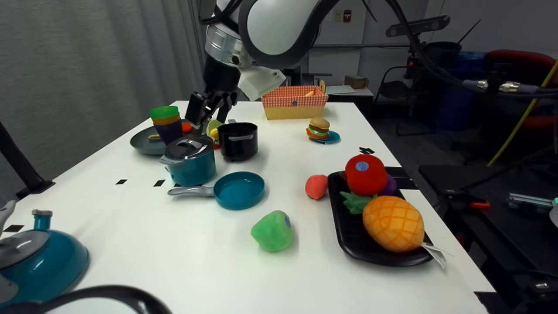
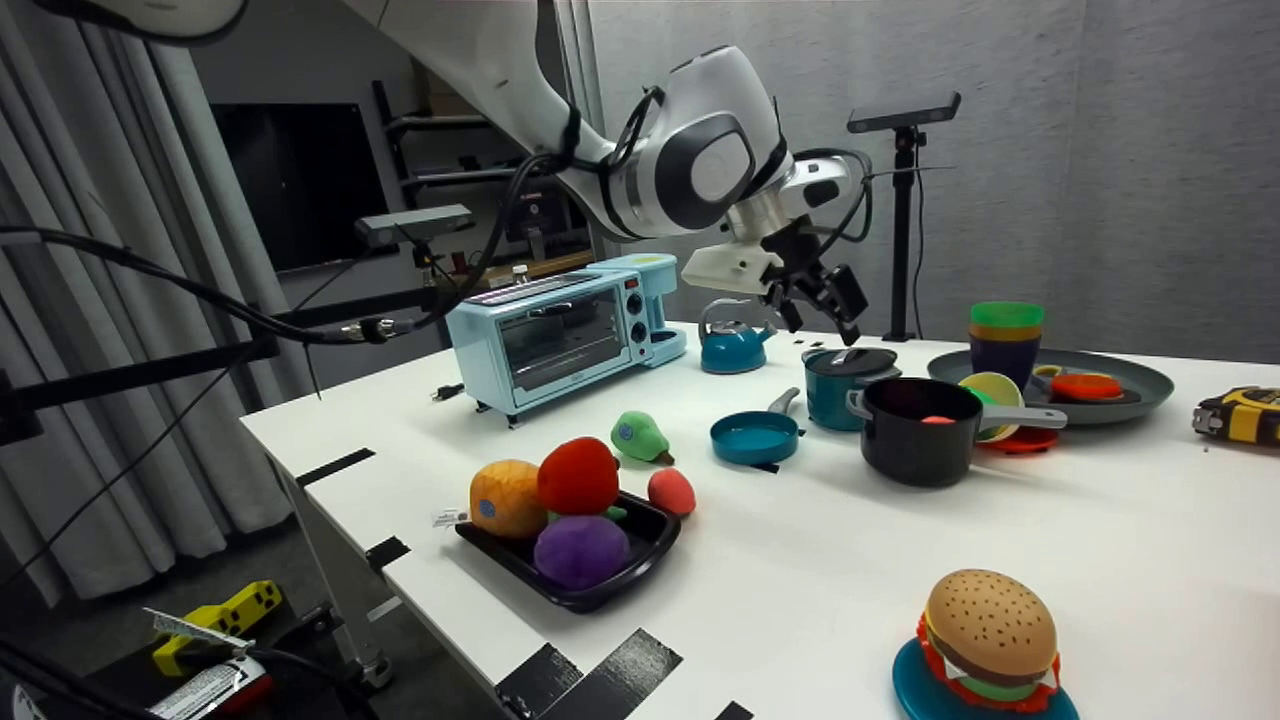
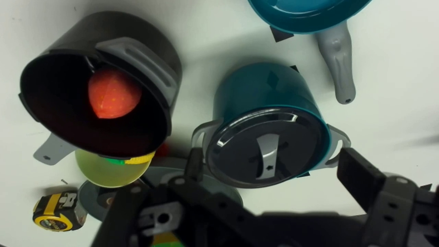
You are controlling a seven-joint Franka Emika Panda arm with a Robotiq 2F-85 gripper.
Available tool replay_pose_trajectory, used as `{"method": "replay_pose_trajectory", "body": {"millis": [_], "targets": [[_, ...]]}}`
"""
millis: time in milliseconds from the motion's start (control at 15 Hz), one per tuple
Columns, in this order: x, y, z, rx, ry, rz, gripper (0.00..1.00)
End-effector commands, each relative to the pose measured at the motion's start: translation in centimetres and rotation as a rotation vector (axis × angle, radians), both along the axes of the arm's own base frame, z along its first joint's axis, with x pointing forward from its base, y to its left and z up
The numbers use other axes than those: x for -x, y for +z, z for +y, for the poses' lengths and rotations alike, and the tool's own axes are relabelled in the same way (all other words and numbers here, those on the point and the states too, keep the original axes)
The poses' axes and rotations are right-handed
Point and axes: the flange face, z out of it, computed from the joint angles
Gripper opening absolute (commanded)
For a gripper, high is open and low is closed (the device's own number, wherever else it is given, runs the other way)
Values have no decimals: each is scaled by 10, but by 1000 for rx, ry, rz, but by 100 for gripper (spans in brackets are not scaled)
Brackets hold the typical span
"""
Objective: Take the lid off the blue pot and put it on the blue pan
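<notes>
The dark lid (image 3: 236,154) with a grey handle lies on top of the teal blue pot (image 3: 260,85). Both exterior views also show the lid (image 1: 178,150) (image 2: 870,362) on the pot (image 1: 194,170) (image 2: 835,400). The shallow blue pan (image 1: 239,189) sits on the table beside the pot, its grey handle pointing to the pot's side; it also shows in an exterior view (image 2: 755,438) and cut off in the wrist view (image 3: 310,17). My gripper (image 3: 271,159) is open and empty above the pot, also in both exterior views (image 1: 211,115) (image 2: 822,325). The lid's handle appears between the fingers.
A black pot (image 2: 915,440) with a red toy inside stands close beside the blue pot. A grey plate (image 2: 1150,388) with stacked cups (image 2: 1003,345) is nearby. A teal kettle (image 2: 733,350), toaster oven (image 2: 565,340), green toy (image 1: 272,231) and black fruit tray (image 1: 344,231) surround.
</notes>
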Motion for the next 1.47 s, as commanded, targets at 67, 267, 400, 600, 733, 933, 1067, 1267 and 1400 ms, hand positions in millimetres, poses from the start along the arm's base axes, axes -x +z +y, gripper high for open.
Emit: {"method": "replay_pose_trajectory", "body": {"millis": [67, 267, 400, 600, 733, 933, 1067, 1267, 1400], "targets": [[-20, -11, 1, 10, -14, -23, 100], [-29, -15, 2, 14, -17, -50, 100], [-36, -17, 4, 16, -16, -67, 100], [-47, -22, 8, 27, -15, -101, 100], [-52, -26, 10, 34, -18, -127, 100], [-57, -35, 12, 41, -25, -144, 100], [-59, -42, 11, 44, -32, -144, 100], [-61, -48, 9, 45, -43, -140, 75], [-62, -49, 7, 51, -48, -140, 64]]}}
